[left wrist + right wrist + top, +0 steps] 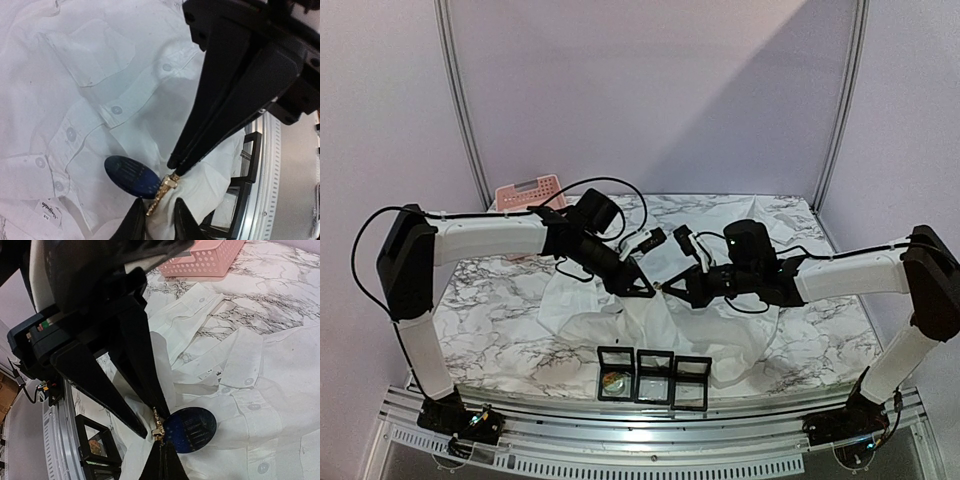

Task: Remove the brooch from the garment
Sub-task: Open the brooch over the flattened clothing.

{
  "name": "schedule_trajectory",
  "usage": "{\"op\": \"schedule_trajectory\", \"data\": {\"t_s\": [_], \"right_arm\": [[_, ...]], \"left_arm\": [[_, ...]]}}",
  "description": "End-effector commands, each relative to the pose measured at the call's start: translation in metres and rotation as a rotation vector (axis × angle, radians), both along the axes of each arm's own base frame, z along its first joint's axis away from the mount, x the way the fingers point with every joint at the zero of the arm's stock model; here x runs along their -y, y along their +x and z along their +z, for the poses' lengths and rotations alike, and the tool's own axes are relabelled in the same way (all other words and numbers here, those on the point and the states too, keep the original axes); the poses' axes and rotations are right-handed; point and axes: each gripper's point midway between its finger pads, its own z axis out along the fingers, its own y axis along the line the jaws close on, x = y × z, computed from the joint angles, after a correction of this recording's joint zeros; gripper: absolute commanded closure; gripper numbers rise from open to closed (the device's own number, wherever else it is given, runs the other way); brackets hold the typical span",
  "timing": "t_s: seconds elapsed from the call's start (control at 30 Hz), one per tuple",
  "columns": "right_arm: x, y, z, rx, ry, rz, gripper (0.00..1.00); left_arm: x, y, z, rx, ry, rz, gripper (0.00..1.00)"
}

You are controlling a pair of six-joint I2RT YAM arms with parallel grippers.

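The garment [740, 340] is a white wrinkled shirt spread over the marble table. The brooch [130, 175] is a dark blue oval with a gold pin bar, pinned to a raised fold near the button placket [192, 430]. My left gripper [159, 212] has its narrow gap filled by that fold of shirt and the lower end of the gold bar. My right gripper [161, 445] is shut, its tips pinching the gold clasp at the brooch's edge. In the top view the two grippers [645, 290] [668, 288] meet tip to tip above the shirt's middle.
A pink basket [527, 192] stands at the back left of the table. Three black-framed display cases [655, 375] sit in a row at the near edge, just in front of the shirt; the left one holds a small gold item. Cables hang from both wrists.
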Motion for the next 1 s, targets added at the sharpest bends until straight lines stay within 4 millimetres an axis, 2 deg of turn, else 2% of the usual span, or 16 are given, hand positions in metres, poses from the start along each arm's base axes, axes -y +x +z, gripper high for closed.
{"op": "schedule_trajectory", "data": {"t_s": [0.0, 0.23, 0.5, 0.53, 0.6, 0.7, 0.8, 0.97], "right_arm": [[-0.005, 0.005, 0.012, 0.034, 0.031, 0.008, 1.00], [-0.004, 0.005, 0.009, 0.030, 0.027, 0.005, 1.00], [-0.003, 0.005, 0.014, 0.038, 0.037, -0.004, 1.00], [-0.002, 0.006, 0.015, 0.040, 0.040, -0.006, 0.92], [0.000, 0.008, 0.018, 0.042, 0.048, -0.013, 0.61], [0.001, 0.007, 0.025, 0.057, 0.066, -0.009, 0.37], [0.002, 0.000, 0.033, 0.073, 0.096, 0.013, 0.28], [0.006, -0.005, 0.043, 0.095, 0.141, 0.032, 0.22]], "left_arm": [[0.010, -0.003, -0.001, -0.013, -0.007, -0.021, 0.82], [0.010, -0.003, -0.005, -0.017, 0.002, -0.022, 1.00], [0.009, -0.004, -0.005, -0.012, 0.000, -0.027, 1.00], [0.009, -0.004, -0.004, -0.011, -0.003, -0.026, 1.00], [0.009, -0.002, -0.001, -0.009, -0.016, -0.019, 1.00], [0.008, 0.002, 0.007, -0.026, -0.059, -0.010, 1.00], [0.005, 0.009, 0.017, -0.049, -0.111, 0.010, 1.00], [0.004, 0.007, 0.025, -0.081, -0.152, 0.003, 1.00]]}}
